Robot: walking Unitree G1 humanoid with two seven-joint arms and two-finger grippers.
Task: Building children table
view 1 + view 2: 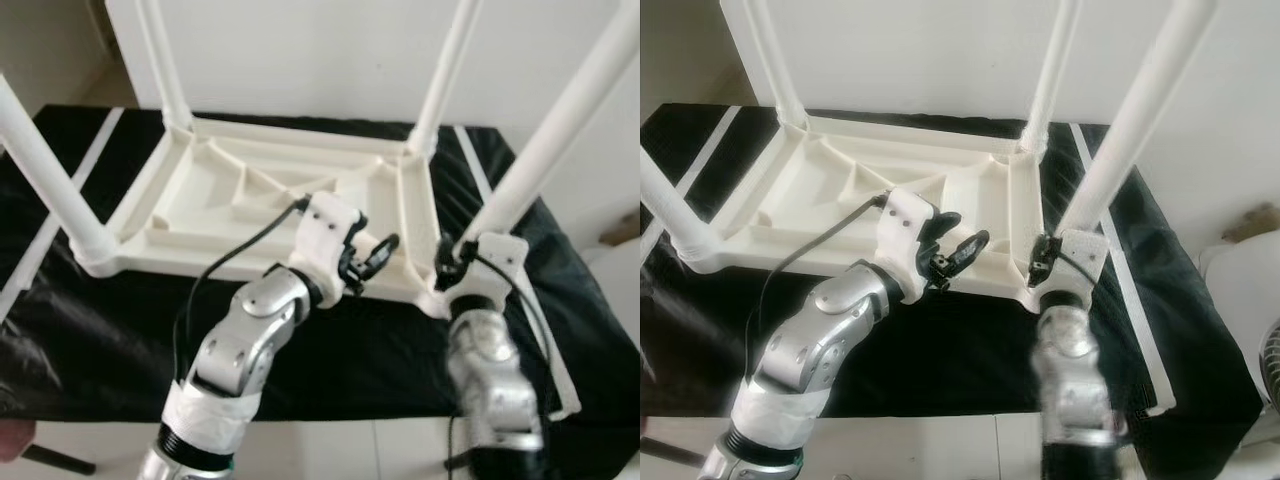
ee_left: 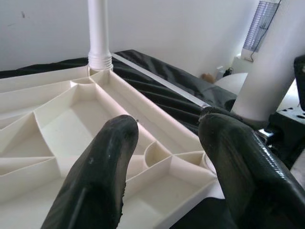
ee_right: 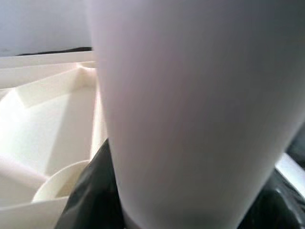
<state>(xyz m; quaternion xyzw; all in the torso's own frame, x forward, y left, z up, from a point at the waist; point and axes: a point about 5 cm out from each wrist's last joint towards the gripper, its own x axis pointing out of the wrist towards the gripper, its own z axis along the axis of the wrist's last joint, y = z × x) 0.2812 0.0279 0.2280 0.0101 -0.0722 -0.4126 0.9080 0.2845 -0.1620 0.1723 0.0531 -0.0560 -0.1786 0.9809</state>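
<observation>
A white plastic children's table (image 1: pixel 230 190) lies upside down on a black cloth, its ribbed underside facing up and all its legs standing upright. My right gripper (image 1: pixel 450 262) is shut around the base of the near right leg (image 1: pixel 560 120); in the right wrist view that leg (image 3: pixel 190 105) stands between the black fingers (image 3: pixel 93 191). My left gripper (image 1: pixel 365 258) hovers open just above the table's near rim, left of that leg. In the left wrist view its fingers (image 2: pixel 102 176) are spread apart over the ribbed corner, holding nothing.
The black cloth (image 1: pixel 380 340) covers the raised work surface under the table, with pale strips along its left and right sides. A white wall stands right behind. The other legs (image 1: pixel 165 60) (image 1: pixel 445 70) (image 1: pixel 45 170) rise at the far corners and near left.
</observation>
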